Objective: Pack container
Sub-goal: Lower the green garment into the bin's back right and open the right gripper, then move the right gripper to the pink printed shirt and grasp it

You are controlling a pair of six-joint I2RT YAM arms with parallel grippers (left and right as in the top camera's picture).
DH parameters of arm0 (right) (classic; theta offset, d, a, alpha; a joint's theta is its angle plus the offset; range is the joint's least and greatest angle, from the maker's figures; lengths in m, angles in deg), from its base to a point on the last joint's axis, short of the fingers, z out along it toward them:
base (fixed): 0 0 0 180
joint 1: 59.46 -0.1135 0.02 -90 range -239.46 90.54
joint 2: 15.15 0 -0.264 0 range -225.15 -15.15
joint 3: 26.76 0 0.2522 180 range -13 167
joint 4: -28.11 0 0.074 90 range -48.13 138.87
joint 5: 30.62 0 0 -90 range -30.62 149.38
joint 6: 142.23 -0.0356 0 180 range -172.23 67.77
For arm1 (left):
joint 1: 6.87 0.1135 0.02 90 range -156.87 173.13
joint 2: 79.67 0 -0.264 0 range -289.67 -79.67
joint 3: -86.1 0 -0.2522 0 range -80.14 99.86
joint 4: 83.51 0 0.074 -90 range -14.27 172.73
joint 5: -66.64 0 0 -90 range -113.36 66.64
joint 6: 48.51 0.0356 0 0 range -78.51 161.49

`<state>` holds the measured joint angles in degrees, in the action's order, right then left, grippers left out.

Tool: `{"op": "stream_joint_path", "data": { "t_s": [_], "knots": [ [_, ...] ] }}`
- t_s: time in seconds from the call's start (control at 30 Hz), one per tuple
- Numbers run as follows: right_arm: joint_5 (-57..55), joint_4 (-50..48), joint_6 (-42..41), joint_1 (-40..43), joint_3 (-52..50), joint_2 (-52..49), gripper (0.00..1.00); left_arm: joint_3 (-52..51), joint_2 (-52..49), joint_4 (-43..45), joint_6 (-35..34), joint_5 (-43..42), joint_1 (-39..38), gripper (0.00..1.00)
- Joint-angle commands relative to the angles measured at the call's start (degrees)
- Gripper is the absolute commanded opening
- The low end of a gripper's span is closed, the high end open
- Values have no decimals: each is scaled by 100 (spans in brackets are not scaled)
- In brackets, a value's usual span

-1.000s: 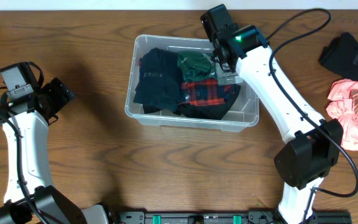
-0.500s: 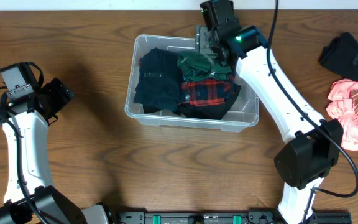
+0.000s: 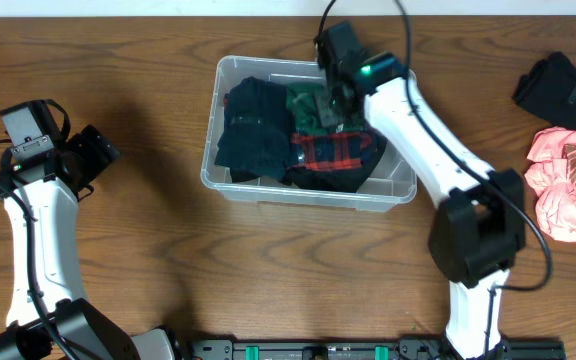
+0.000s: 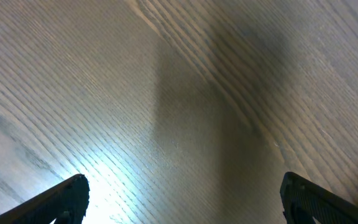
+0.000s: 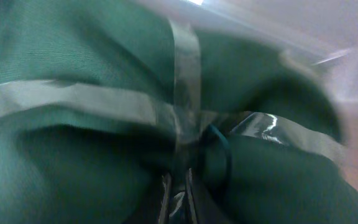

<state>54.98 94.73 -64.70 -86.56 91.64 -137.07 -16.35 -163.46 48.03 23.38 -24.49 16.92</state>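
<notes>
The clear plastic container (image 3: 308,193) sits at the table's middle back and holds a dark navy garment (image 3: 248,125), a red plaid one (image 3: 333,150) and a green one (image 3: 303,105). My right gripper (image 3: 330,100) is down inside it at the back, on the green garment. In the right wrist view the green garment (image 5: 73,56), crossed by clear tape, fills the frame. There the right gripper (image 5: 178,199) has its jaws drawn together, tips against the cloth. My left gripper (image 3: 103,150) hangs over bare wood far left, open and holding nothing (image 4: 182,199).
A pink garment (image 3: 566,185) and a black garment (image 3: 560,90) lie on the table at the far right, outside the container. The right arm's base stands at the front right of the container.
The right gripper went from the container's right side to its back rim, then down onto the green garment, its jaws closing on the way. The left arm has not moved.
</notes>
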Motion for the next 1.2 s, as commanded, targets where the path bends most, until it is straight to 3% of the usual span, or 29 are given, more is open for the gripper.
{"op": "stream_joint_path", "data": {
  "t_s": [0.0, 0.17, 0.3, 0.4, 0.6, 0.67, 0.97, 1.17],
  "knots": [
    [321, -33, -81, -127, -337, -391, 9, 83, 17, -22, 46, 26, 20, 98],
    [319, -151, -79, -146, -417, -605, 4, 83, 17, -22, 46, 26, 20, 98],
    [319, -122, -76, -55, -195, -402, 6, 83, 17, -22, 46, 26, 20, 98],
    [319, 17, -76, 68, 63, -109, 22, 83, 17, -22, 46, 26, 20, 98],
    [319, 509, -76, 588, 461, 833, 82, 83, 17, -22, 48, 26, 20, 98],
    [319, 710, -79, 866, 463, 1156, 96, 83, 17, -22, 46, 26, 20, 98],
    [350, 1998, -579, 2874, 459, 1779, 99, 83, 17, -22, 46, 26, 20, 98],
    [376, 2116, -970, 4118, -111, 1777, 99, 83, 17, -22, 46, 26, 20, 98]
  ]
}}
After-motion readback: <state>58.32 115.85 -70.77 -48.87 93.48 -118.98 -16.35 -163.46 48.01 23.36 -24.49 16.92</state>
